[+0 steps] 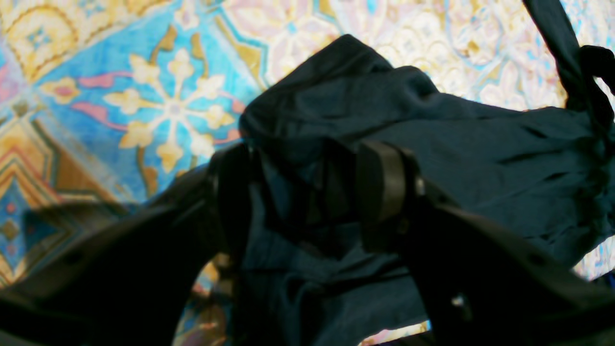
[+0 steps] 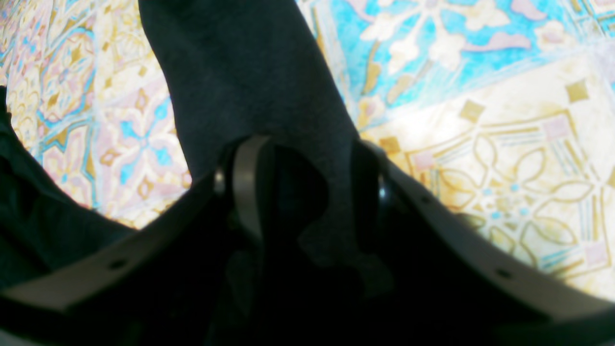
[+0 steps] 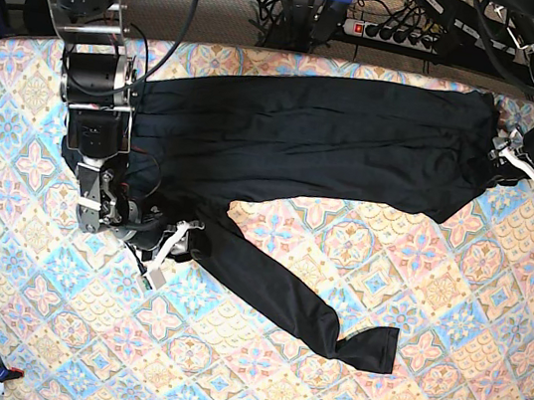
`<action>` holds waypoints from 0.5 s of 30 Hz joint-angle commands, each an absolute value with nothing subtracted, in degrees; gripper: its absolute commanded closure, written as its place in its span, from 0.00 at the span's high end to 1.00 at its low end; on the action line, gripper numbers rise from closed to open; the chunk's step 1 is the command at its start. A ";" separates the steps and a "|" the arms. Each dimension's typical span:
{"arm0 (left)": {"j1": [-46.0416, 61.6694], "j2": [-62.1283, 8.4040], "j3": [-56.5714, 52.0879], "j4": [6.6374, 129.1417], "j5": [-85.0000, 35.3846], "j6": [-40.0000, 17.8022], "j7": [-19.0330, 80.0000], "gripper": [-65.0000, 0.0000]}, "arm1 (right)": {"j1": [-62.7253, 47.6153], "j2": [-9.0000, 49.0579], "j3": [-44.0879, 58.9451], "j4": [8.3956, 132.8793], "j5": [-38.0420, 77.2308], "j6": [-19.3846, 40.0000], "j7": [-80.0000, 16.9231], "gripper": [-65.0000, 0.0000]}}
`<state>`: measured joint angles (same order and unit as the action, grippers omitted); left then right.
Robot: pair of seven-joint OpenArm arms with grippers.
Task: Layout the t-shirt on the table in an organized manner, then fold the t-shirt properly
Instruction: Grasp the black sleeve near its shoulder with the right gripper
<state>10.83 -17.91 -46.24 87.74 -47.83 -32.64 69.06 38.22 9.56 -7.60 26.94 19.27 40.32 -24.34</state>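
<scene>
Soft matt black fabric of the t-shirt [image 3: 327, 134]; smooth printed cloth over the table [image 3: 420, 384].

In the left wrist view, the t-shirt [image 1: 432, 158] is cut off at the right and bottom edges, and the cloth between the fingers [image 1: 384, 187] is lost in blur and shadow. In the right wrist view, the fabric behind the fingers [image 2: 247, 182] cannot be made out. The surface [image 3: 455, 289] is cropped on the right in the base view.
</scene>
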 commanded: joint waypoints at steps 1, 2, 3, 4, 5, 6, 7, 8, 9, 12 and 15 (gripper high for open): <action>10.59 -18.86 -46.64 88.66 -48.92 -32.92 68.18 0.54 | 39.60 9.98 -7.43 27.47 18.59 40.00 -24.13 0.41; 10.59 -18.86 -46.64 88.57 -48.92 -32.92 68.18 0.54 | 39.96 9.98 -7.43 27.47 18.51 40.00 -23.96 0.41; 10.59 -18.86 -46.64 88.57 -48.92 -32.92 68.18 0.54 | 40.66 9.98 -7.43 27.47 18.42 40.00 -23.96 0.41; 10.59 -18.86 -46.64 88.57 -48.92 -32.92 68.18 0.54 | 41.80 9.98 -7.43 27.47 18.42 40.00 -23.96 0.42; 10.59 -18.86 -46.64 88.57 -48.92 -32.92 68.26 0.54 | 42.86 9.98 -7.43 27.47 18.42 40.00 -23.96 0.42; 10.59 -18.86 -46.64 88.57 -48.92 -32.92 68.26 0.54 | 43.82 9.98 -7.43 27.47 18.42 40.00 -23.96 0.42; 10.59 -18.86 -46.64 88.57 -48.92 -32.92 68.26 0.54 | 44.35 9.98 -7.43 27.47 18.51 40.00 -23.87 0.42; 10.59 -18.86 -46.64 88.57 -48.92 -32.92 68.26 0.54 | 44.53 9.98 -7.43 27.47 18.59 40.00 -23.69 0.42; 10.59 -18.86 -46.64 88.57 -48.92 -32.92 68.26 0.54 | 44.53 9.98 -7.43 27.47 18.68 40.00 -23.08 0.42; 10.51 -18.86 -46.64 88.57 -48.92 -32.92 68.26 0.54 | 44.53 9.98 -7.43 27.47 18.51 40.00 -21.58 0.42; 10.51 -18.86 -46.64 88.57 -48.92 -32.92 68.26 0.54 | 44.53 9.98 -7.78 27.38 18.33 40.00 -21.49 0.42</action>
